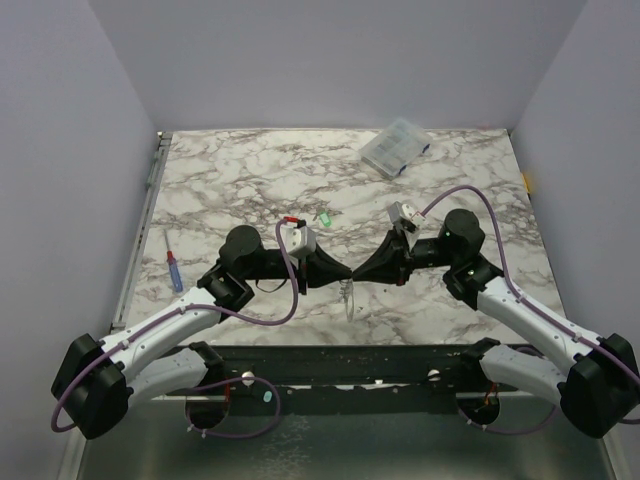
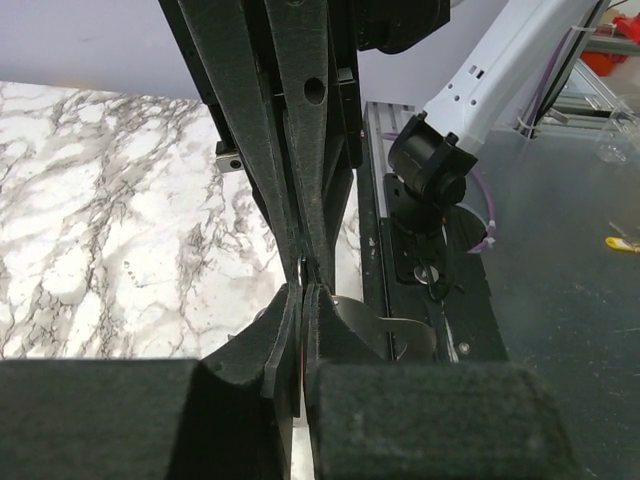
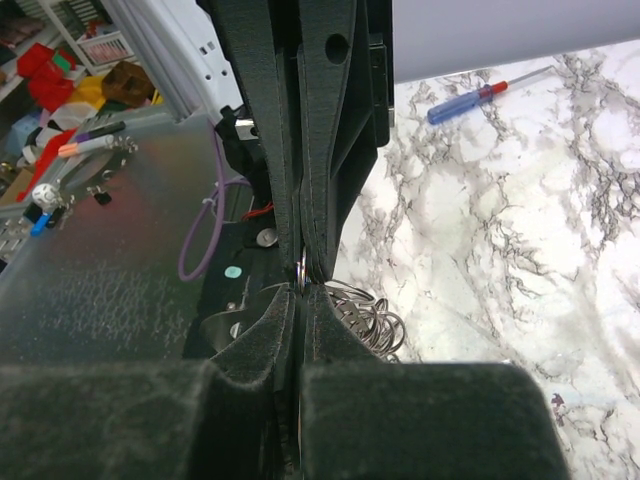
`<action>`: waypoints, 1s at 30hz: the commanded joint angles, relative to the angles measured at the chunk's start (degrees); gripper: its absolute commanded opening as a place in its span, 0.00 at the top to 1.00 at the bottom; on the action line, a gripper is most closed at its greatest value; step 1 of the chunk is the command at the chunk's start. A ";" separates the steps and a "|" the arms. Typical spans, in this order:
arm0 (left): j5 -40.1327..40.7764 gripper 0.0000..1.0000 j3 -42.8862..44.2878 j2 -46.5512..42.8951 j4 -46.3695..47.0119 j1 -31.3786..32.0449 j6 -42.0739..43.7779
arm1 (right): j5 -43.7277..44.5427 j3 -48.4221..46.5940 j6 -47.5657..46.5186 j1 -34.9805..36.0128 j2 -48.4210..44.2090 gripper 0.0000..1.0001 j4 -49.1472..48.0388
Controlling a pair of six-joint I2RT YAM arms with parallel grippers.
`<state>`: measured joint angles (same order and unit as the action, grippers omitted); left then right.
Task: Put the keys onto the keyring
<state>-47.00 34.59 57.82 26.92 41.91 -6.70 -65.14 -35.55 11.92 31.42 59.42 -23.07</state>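
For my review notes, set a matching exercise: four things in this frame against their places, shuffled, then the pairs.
1 screwdriver
2 clear box
3 green-headed key
4 keyring

A where the left end effector and right end effector meet
B near the back edge of the table
C near the table's left edge
D mid-table, lying loose on the marble

Pairs: 1-C; 2-B; 3-D; 4-A

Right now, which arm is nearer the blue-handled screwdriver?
Left. The left arm passes just right of the screwdriver, close beside it. The right arm stays wholly on the opposite side of the scene, far from it.
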 commanded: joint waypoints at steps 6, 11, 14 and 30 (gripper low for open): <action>9.96 1.00 -0.39 -2.19 1.80 0.12 0.16 | -0.83 -1.83 0.76 0.66 -0.98 0.70 -0.82; 13.46 1.00 -0.07 -3.59 -2.35 0.08 2.92 | 1.37 -2.32 0.97 0.55 -4.06 0.47 1.03; 12.93 1.00 -0.21 -3.68 -4.25 0.08 4.21 | 5.15 -1.91 0.11 0.57 -7.81 0.40 2.21; 34.59 1.00 2.32 -7.86 -17.51 0.04 9.21 | 44.96 -4.89 2.02 0.53 -8.11 0.28 9.56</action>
<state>-24.80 34.37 52.47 11.31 42.06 1.39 -35.31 -36.42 12.60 31.68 47.51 -19.16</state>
